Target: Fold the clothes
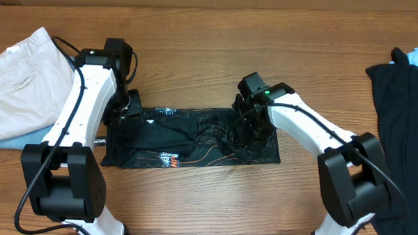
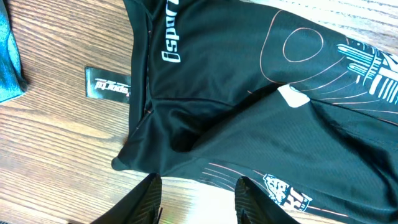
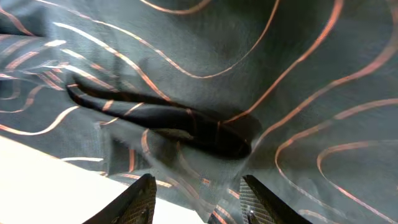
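The clothes, a black jersey (image 1: 187, 138) with orange-red contour lines and white logos, lie as a long folded strip across the middle of the table. My left gripper (image 1: 128, 109) is at the strip's left end. In the left wrist view it (image 2: 198, 186) stands open above the jersey's edge (image 2: 249, 112). My right gripper (image 1: 248, 136) is low over the rumpled right part. In the right wrist view it (image 3: 199, 186) is open, its fingers (image 3: 144, 193) set either side of a loose fold of the jersey (image 3: 205, 74), not pinching it.
Beige trousers (image 1: 19, 76) lie at the far left on a light-blue cloth (image 1: 13, 142). Plain black garments (image 1: 404, 110) are piled at the right edge. A small black label (image 2: 107, 84) lies on the wood beside the jersey, with teal cloth (image 2: 7, 56) beyond it.
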You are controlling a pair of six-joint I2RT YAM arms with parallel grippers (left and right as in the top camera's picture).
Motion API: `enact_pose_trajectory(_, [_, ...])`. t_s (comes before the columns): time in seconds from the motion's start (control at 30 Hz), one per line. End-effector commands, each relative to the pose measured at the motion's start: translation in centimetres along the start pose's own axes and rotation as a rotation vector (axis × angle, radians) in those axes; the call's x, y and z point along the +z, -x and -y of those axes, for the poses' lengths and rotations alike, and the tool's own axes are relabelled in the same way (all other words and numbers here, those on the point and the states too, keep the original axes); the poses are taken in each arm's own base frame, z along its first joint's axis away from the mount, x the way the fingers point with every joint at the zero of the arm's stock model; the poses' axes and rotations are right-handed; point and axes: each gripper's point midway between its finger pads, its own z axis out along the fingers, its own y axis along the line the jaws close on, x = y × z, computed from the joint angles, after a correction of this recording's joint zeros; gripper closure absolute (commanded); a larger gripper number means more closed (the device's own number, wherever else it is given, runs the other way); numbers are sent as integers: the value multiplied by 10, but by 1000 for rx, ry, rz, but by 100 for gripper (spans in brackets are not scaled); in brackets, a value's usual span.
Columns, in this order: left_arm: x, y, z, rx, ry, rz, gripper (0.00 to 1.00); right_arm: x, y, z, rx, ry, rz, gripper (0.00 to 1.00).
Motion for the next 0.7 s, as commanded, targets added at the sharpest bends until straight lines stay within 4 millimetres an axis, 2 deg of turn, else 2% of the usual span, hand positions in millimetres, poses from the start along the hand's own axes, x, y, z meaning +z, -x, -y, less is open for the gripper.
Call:
enact_pose_trajectory(0.0, [-9,4,0,4,-9,29,58,19,-5,2,2,5,-55,59])
enact_pose_trajectory(0.1, [-9,4,0,3,-9,30,58,21,-5,3,4,5,-59,76])
enact_pose_trajectory(0.17, [-9,4,0,3,-9,30,58,21,-4,2,4,5,-57,82])
enact_pose_trajectory(0.33, [-9,4,0,4,-9,30,58,18,-10,3,10,1,-84,82])
enact_pose_trajectory(0.5, [-9,4,0,4,-9,30,58,3,-13,-2,18,5,-120,80])
enact_pose_trajectory(0.6, [-9,4,0,4,-9,30,58,-5,-13,-17,-17,77,-131,78])
enact_pose_trajectory(0.67, [-9,4,0,4,-9,30,58,-8,-14,-34,-67,161,-133,76])
